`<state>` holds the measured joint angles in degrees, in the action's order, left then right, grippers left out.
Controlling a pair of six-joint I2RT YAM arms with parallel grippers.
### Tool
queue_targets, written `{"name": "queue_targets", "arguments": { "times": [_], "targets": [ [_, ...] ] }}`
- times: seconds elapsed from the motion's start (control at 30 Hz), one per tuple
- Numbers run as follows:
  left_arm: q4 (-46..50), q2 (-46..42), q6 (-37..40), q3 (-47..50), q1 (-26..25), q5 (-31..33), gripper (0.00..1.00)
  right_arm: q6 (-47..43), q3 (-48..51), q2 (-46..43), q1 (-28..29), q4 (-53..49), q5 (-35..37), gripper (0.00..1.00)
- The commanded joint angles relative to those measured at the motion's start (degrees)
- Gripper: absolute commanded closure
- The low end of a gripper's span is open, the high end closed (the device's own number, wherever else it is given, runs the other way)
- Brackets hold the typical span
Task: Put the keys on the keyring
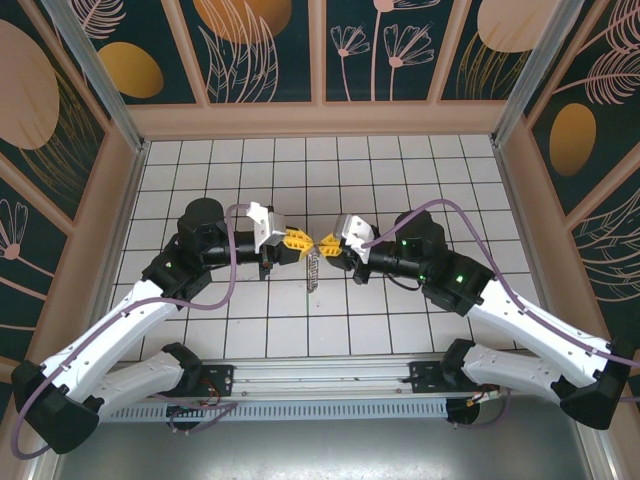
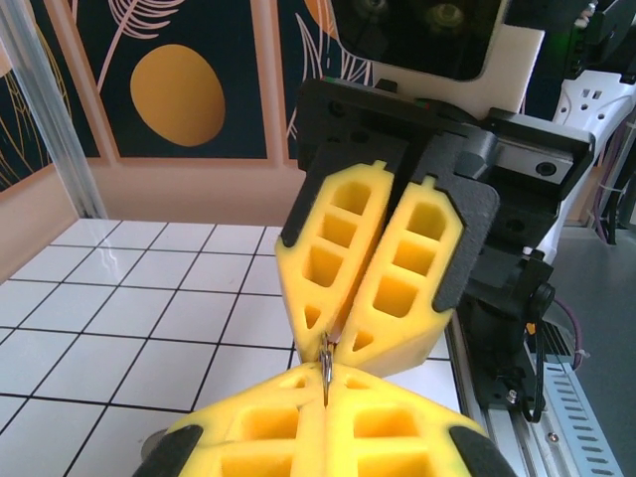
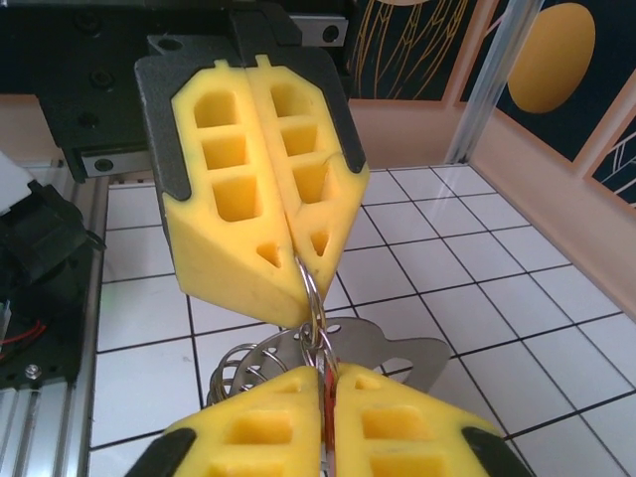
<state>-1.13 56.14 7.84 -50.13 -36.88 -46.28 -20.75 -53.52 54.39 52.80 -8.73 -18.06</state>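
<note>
Keyring [image 1: 314, 266] hangs over the middle of the table [image 1: 400, 170], from the left gripper [image 1: 303, 243]. That gripper's jaws are pressed together on one of its silver rings. The other rings, a coil and a flat metal piece dangle just under the tips. The right gripper [image 1: 326, 243] meets it tip to tip from the right. Its jaws are closed as well, with a thin red sliver, the key [image 3: 325, 437], pinched in the seam. The key touches the keyring where the tips meet.
</note>
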Motion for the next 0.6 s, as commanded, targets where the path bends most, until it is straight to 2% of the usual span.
{"name": "queue_targets", "arguments": {
  "times": [0.0,0.07,0.57],
  "targets": [
    [-2.39,-0.39,-0.62,-0.46,-0.14,-1.62,1.0,0.01,0.52,-0.7,-0.59,2.12,-0.19,0.97],
    [-2.43,-0.48,-0.57,-0.5,-0.13,-1.69,1.0,0.05,0.4,-0.25,-0.85,1.85,-0.3,1.0],
    [-3.53,-0.81,-0.68,-0.14,-0.12,-2.04,1.0,-0.21,-2.54,5.63,-2.39,-1.16,-1.99,1.0]
  ]
}}
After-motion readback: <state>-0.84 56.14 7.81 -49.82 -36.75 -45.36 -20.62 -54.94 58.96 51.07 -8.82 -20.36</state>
